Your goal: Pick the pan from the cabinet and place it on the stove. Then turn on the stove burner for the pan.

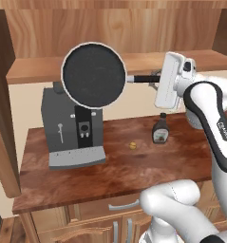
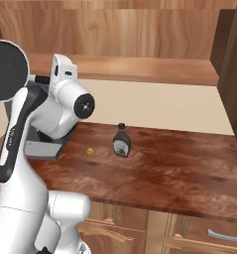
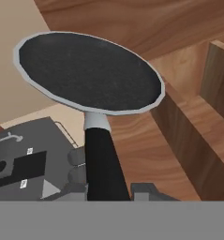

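The pan (image 1: 94,75) is being held in mid-air by its thin black handle, just in front of the cabinet (image 1: 110,28) and its wooden shelf (image 1: 43,70), above the coffee machine (image 1: 72,128). The gripper (image 1: 156,79) is being kept pinched tight on the far end of the handle, the jaws pressed against it from both sides, as is being shown most plainly in the hand view, where the handle is running up from between the finger tips to the pan's grey rim. The pan is being carried tipped on edge, its dark inside turned toward the base cameras, apparently because the hand is being held sideways to grip the handle end-on. Below, on the brown counter (image 1: 110,175), a small dark bottle (image 1: 160,129) and a tiny yellow object (image 1: 132,145) are being left standing well clear of the load. The lift out of the cabinet is being judged as done; the stove is yet to be reached, and the long overhang from so narrow a grip is being judged a risk of the pan swinging or slipping.
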### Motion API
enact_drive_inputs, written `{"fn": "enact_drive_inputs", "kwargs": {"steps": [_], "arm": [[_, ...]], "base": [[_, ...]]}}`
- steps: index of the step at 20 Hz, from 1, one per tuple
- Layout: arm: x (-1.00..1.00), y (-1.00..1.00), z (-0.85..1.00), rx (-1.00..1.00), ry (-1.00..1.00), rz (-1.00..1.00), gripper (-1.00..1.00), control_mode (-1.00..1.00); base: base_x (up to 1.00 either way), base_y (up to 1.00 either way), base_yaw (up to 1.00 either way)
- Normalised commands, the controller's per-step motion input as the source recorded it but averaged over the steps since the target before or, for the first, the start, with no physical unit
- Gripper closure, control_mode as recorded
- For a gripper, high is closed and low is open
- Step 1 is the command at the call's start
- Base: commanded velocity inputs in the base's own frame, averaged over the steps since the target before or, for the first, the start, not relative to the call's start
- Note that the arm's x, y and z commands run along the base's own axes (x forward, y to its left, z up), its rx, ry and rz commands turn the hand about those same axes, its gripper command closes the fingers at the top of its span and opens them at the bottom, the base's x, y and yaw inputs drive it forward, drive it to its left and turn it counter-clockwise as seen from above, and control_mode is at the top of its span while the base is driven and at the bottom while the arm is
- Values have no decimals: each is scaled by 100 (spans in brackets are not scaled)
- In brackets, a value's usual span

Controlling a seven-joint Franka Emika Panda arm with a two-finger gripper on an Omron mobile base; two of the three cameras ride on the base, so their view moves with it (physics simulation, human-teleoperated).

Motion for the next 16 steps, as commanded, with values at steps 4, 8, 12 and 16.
{"fn": "enact_drive_inputs", "kwargs": {"steps": [4, 8, 12, 16], "arm": [[-24, -3, -11, 0, -5, 0, 100, -100], [-2, -1, -12, 1, -1, 0, 100, -100], [-13, -4, -2, 1, -4, 0, 100, 100], [0, 0, 0, 0, 0, 0, 100, 100]], "base": [[0, 0, 0], [0, 0, 0], [-24, -3, -1], [-68, -15, -8]]}}
